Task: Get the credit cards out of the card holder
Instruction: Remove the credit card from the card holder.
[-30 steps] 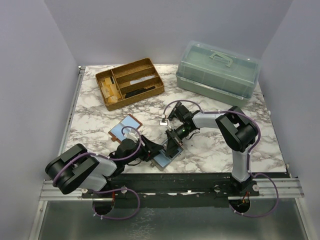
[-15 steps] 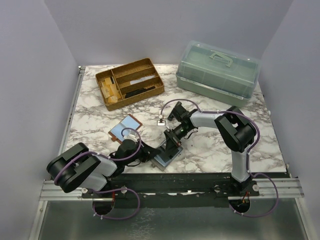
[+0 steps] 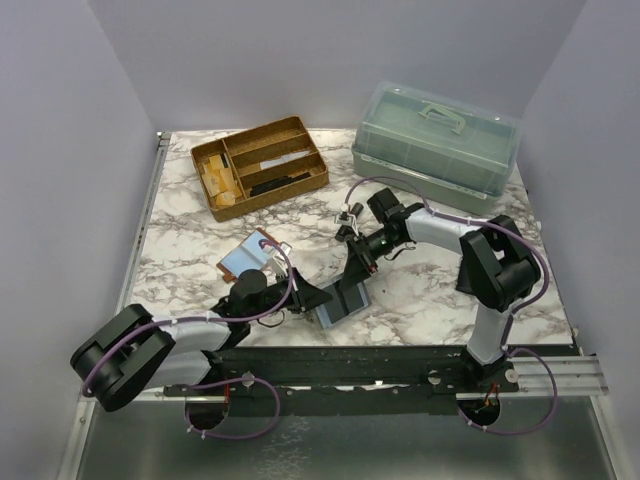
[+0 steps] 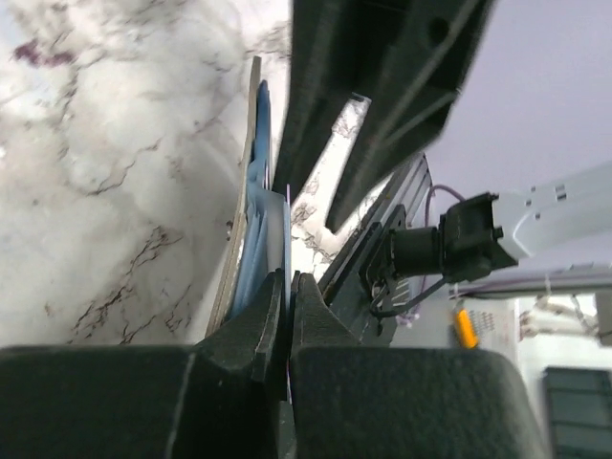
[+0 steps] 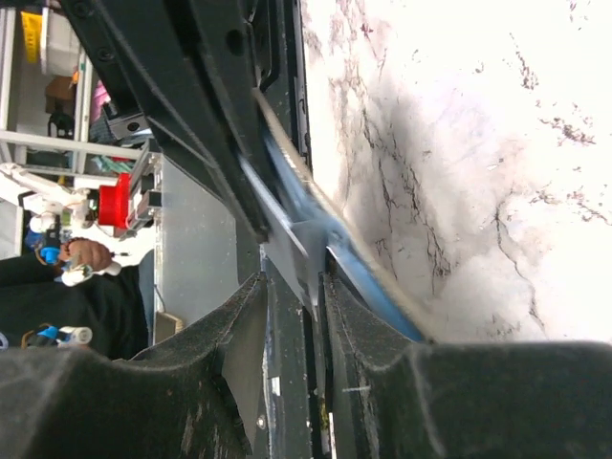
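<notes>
**Operator:** Blue-grey holder point(image 3: 343, 300) — where does it lie?

**Spotter:** Lower centre of the overhead view, held above your marble table point(image 3: 180, 250), between both grippers and close to the table's bottom edge.

**Operator:** My left gripper point(image 4: 289, 279)?

**Spotter:** You have it pinched fully together at the holder's left side. Your left wrist view shows it squeezing a thin blue card point(image 4: 273, 229), pale at the edge, standing beside the holder's tan cover point(image 4: 247, 163).

**Operator:** And the right gripper point(image 5: 292, 287)?

**Spotter:** Part open, astride a dark flap point(image 5: 292, 251) of the holder — I can't tell whether its pads touch. A brown-rimmed blue rectangle point(image 3: 248, 256) lies just above your left arm, left of centre.
</notes>
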Available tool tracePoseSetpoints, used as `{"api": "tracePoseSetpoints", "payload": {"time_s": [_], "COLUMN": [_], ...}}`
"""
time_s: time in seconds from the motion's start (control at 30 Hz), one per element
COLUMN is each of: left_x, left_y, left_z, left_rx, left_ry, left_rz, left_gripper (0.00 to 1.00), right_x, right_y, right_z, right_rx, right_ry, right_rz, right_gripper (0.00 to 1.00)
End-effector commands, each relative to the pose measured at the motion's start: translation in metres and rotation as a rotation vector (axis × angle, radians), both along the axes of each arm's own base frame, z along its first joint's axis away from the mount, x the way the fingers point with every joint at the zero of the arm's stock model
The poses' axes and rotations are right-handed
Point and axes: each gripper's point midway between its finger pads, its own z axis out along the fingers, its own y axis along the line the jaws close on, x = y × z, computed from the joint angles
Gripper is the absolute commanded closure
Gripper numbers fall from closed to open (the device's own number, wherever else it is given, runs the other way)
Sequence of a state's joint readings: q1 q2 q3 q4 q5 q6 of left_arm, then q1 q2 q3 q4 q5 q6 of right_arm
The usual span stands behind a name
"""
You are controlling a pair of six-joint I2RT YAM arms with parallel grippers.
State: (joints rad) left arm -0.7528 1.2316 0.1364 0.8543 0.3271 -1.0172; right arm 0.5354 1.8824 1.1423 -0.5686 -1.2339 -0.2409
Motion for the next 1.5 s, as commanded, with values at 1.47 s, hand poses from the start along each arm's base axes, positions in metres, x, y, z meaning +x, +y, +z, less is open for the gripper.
{"api": "tracePoseSetpoints", "payload": {"time_s": [1.47], "left_x": [-0.017], "left_y": [0.01], "left_z": [0.076], "left_rx": [-0.176], "left_ry": [-0.378], "left_rz": [-0.085], "left_gripper": [0.96], "right_x": [-0.011], "right_y": [-0.009], "right_z": [0.055], "right_rx": [0.252], "right_ry": [-0.021], "right_rz": [0.057], "right_gripper": [1.0]}}
